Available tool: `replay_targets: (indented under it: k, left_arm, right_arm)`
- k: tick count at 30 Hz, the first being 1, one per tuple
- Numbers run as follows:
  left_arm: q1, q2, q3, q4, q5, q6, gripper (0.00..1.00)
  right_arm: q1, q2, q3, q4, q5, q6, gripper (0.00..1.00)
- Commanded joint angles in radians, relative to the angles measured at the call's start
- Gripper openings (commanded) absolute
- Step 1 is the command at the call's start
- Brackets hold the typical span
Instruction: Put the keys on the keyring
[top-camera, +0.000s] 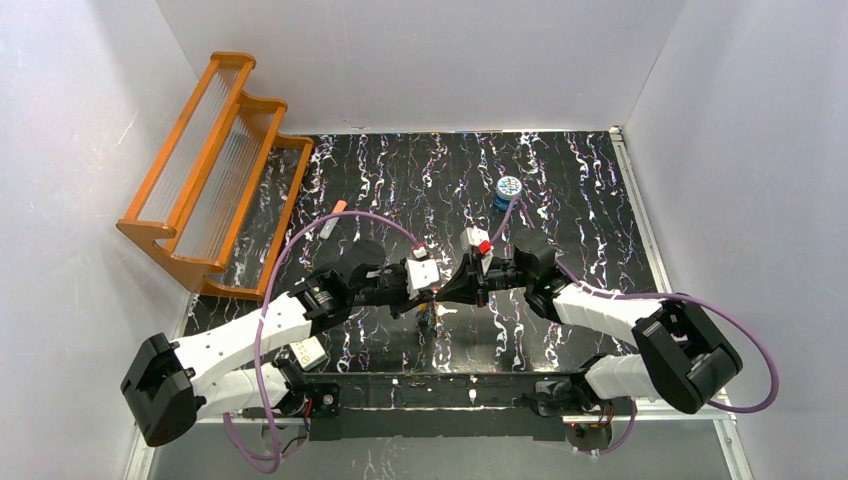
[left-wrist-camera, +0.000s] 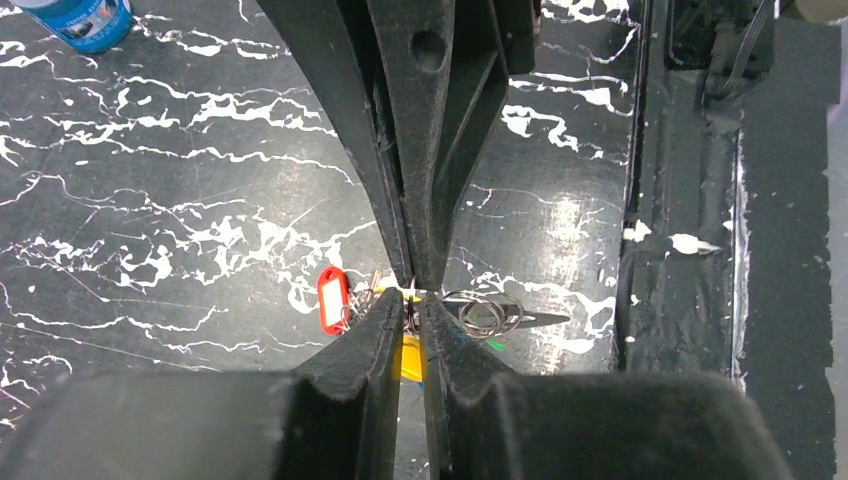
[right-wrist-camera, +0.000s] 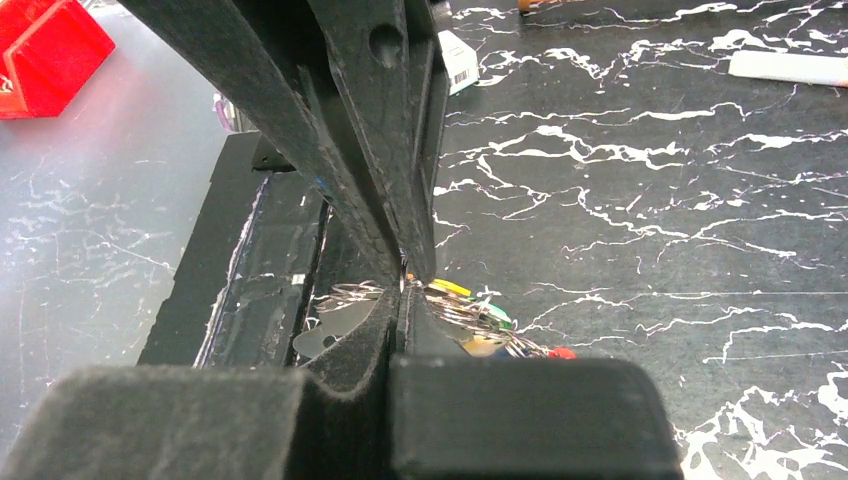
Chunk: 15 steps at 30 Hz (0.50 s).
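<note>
A glossy black table (top-camera: 580, 190) veined with white marbling fills the floor of a booth with plain white walls (top-camera: 420, 60). An orange wooden rack (top-camera: 215, 170) with ribbed clear panels leans at the far left corner, a small round blue tin (top-camera: 508, 188) stands toward the back, and a white tube with an orange tip (top-camera: 333, 218) lies left of centre. The 2 arms reach inward from their bases and meet nose to nose over the middle of the table, both forearms low and nearly level. The left gripper (left-wrist-camera: 410, 303) has its 2 fingers drawn together with only a hairline slit between them. The right gripper (right-wrist-camera: 400, 300) has its fingers pressed flat against each other, and the tips of the 2 claws touch or nearly touch. Right at that meeting point sit the keys (left-wrist-camera: 470, 315), a small bunch with thin wire rings, a red plastic tag (left-wrist-camera: 333, 299) to one side, and yellow and green bits half hidden behind the fingers. A tiny pale sliver shows in the pinch, too small to tell whether it is the keyring or what either claw grips. Whether the bunch hangs or rests on the table cannot be made out, and from above most of it shows just in front of the grippers.
</note>
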Motion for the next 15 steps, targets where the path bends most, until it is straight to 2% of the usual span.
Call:
replay_targets:
  k: [1,5,10,15]
  left_arm:
    - [-0.008,-0.071,-0.016,0.079,0.001,-0.028,0.13]
    - [-0.008,-0.128,-0.074,0.145,-0.029,-0.072,0.24]
    - [-0.008,-0.209,-0.159,0.249,-0.082,-0.169,0.28]
    - [-0.008,-0.295,-0.28,0.38,-0.125,-0.274,0.33]
  right_arm:
    - [0.007,0.009,0.009,0.071,0.007,0.015,0.01]
    - [0.007,0.019,-0.034,0.231,0.036,0.105,0.01]
    - [0.006,0.088,-0.068,0.525,0.041,0.272,0.01]
    - [0.007,0.141,-0.07,0.736,0.055,0.392,0.01]
